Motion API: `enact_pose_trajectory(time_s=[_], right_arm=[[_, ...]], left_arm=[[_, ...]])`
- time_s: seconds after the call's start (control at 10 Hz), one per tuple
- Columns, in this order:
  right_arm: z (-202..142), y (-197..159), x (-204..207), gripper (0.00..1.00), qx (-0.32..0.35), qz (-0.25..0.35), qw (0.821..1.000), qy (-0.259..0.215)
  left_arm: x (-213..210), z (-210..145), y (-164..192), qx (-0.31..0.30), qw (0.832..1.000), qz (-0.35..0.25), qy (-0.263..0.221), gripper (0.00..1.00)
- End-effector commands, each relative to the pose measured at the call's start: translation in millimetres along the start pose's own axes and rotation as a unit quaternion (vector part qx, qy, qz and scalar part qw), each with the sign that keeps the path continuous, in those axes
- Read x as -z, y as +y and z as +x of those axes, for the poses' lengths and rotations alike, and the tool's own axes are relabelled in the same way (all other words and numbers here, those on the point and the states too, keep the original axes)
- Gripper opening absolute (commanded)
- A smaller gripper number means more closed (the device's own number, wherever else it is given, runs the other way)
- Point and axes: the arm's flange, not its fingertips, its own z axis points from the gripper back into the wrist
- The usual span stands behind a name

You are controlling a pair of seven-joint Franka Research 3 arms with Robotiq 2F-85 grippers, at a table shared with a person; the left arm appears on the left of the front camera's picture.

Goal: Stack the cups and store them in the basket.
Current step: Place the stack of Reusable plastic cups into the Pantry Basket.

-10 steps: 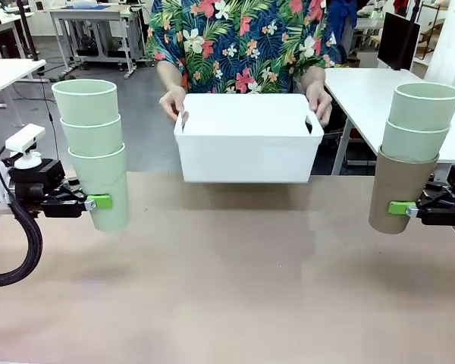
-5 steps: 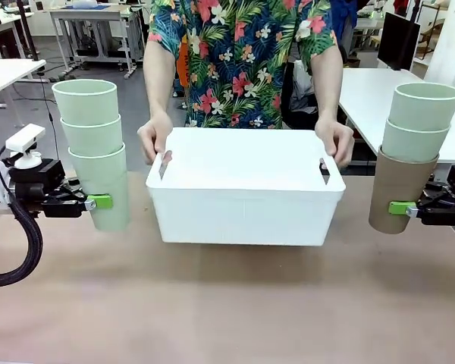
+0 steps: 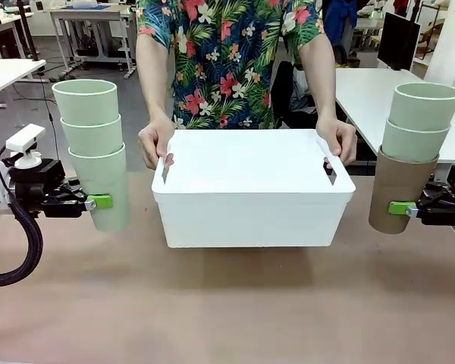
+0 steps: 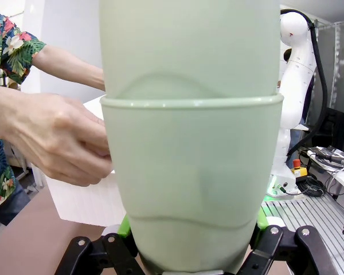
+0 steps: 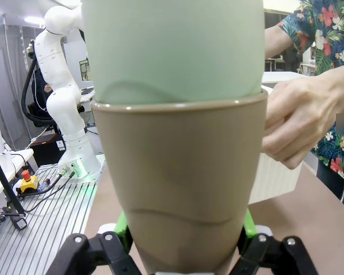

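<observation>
Basket (image 3: 250, 212) has come forward onto the table (image 3: 227, 311); left tool (image 3: 102, 202) and right tool (image 3: 398, 207) each pinch stacked cups (image 3: 91, 129), ready to store.

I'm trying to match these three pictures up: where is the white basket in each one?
Front view: basket in the centre, a person's hands on both ends.
Left wrist view: basket is the white sliver left of the mint cups, under a hand.
Right wrist view: white corner right of the brown cup, under a hand.
Shared landmark: the person's flowered shirt.
</observation>
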Motion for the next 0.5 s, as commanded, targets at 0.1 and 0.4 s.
enact_pose_trajectory(time_s=[0.1, 0.4], right_arm=[[4.0, -0.9, 0.2, 0.84, -0.003, -0.006, 1.0, -0.006], [4.0, -0.9, 0.2, 0.84, -0.003, -0.006, 1.0, -0.006]], left_arm=[[0.9, 4.0, -1.5, 0.004, 1.0, -0.002, -0.003, 0.85], [0.9, 4.0, -1.5, 0.004, 1.0, -0.002, -0.003, 0.85]])
